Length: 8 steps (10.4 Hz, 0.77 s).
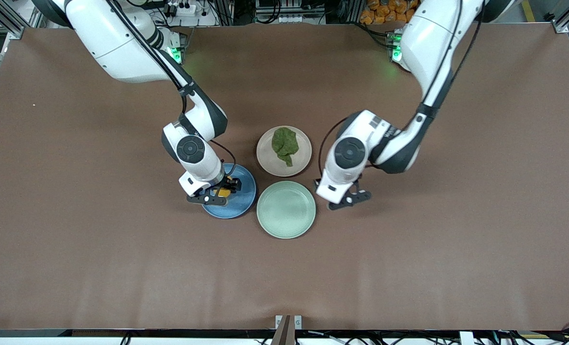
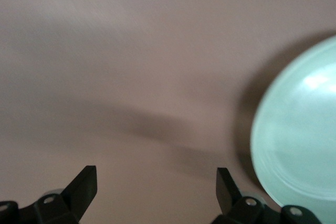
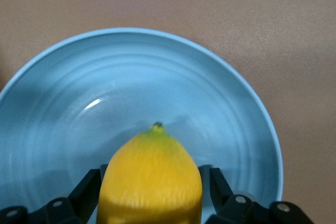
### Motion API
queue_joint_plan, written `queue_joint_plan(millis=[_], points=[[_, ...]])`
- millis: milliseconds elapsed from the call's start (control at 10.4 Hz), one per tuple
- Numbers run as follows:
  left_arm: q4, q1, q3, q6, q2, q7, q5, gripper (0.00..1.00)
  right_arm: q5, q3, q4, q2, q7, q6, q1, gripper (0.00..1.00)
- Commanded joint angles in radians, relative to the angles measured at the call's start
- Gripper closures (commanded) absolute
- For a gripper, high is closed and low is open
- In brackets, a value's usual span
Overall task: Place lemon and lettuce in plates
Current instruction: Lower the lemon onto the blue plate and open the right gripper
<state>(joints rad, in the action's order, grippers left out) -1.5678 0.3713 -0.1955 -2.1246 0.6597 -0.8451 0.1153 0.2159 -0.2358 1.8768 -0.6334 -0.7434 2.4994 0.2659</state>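
Observation:
The yellow lemon (image 1: 223,192) sits between the fingers of my right gripper (image 1: 222,191), which is opening around it low over the blue plate (image 1: 244,199). In the right wrist view the lemon (image 3: 150,177) fills the gap in the gripper (image 3: 152,184), with the blue plate (image 3: 131,77) under it. The dark green lettuce (image 1: 284,143) lies in the beige-pink plate (image 1: 265,163). My left gripper (image 1: 349,199) is open and empty, low over bare table beside the plates, toward the left arm's end. In the left wrist view the left gripper (image 2: 156,182) holds nothing.
A pale mint-green plate (image 1: 286,209) lies empty, nearer the front camera than the beige-pink plate and between the two grippers; its rim shows in the left wrist view (image 2: 299,140). The brown table (image 1: 121,268) stretches wide around them.

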Motion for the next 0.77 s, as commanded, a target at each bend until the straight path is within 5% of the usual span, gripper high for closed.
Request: queue_joint_plan(millis=[0,483,676], points=[[-0.011,-0.109,-0.012,0.046,-0.043,0.136,0.062,0.0,0.027,-0.002,-0.021,-0.011,-0.039,-0.004,0.001,0.0],[-0.008,-0.279,-0.013,0.058,-0.048,0.489,0.089,0.0,0.014,-0.01,-0.073,0.004,-0.071,-0.039,0.004,0.0],[-0.008,-0.308,-0.015,0.049,-0.043,0.634,0.083,0.0,0.017,-0.01,-0.125,0.033,-0.059,-0.179,-0.004,0.0]])
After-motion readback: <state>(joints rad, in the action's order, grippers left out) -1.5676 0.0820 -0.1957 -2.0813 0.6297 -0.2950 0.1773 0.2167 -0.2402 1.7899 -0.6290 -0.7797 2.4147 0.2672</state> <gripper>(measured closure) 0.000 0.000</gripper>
